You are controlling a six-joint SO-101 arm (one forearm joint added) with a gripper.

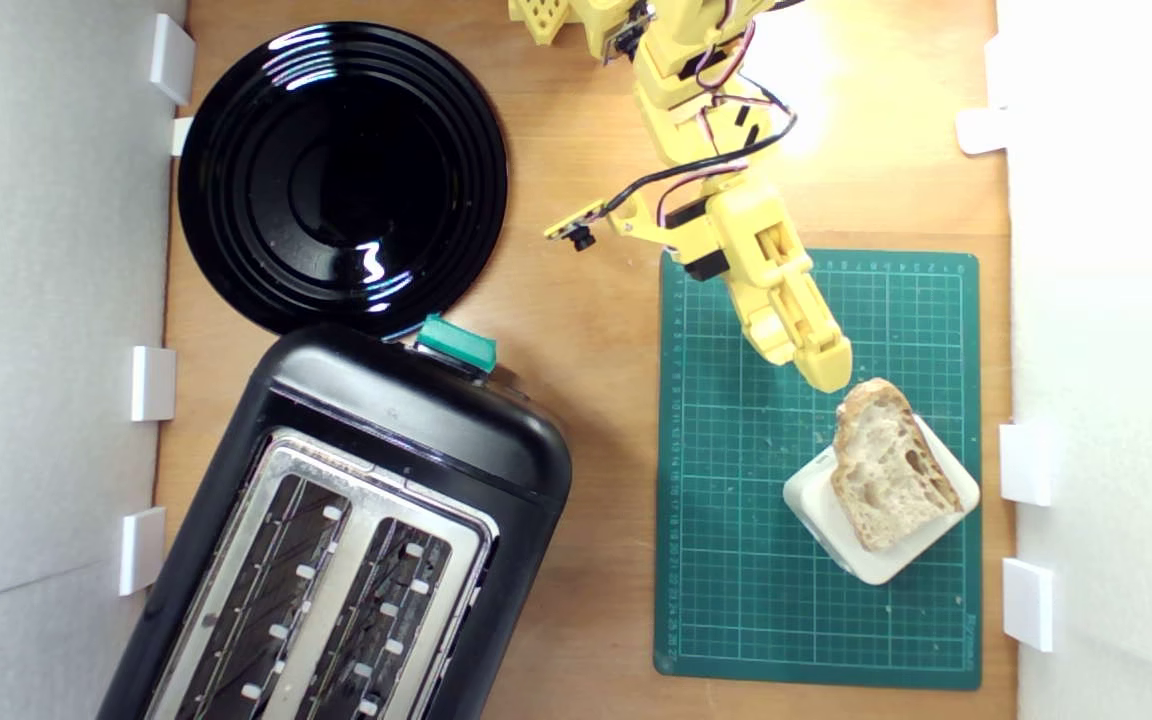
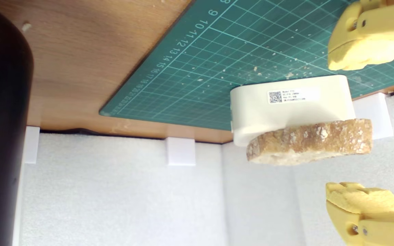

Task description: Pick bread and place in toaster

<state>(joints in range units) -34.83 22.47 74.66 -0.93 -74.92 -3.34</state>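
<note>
Because cream block (image 1: 826, 510) on green mat (image 1: 736, 560) props bread (image 1: 891, 465) off tabletop (image 1: 596, 330), edge is reachable; claw (image 2: 363, 128) wide, empty, just short of slice. Toaster (image 1: 356, 540) well apart.

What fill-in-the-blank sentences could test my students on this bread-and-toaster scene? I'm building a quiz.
1. The bread rests on a cream ____.
2. That support stands on the ____ cutting mat.
3. The claw is ____, holding nothing.
4. Both slots of the toaster are ____.

Missing words: block; green; open; empty
</note>
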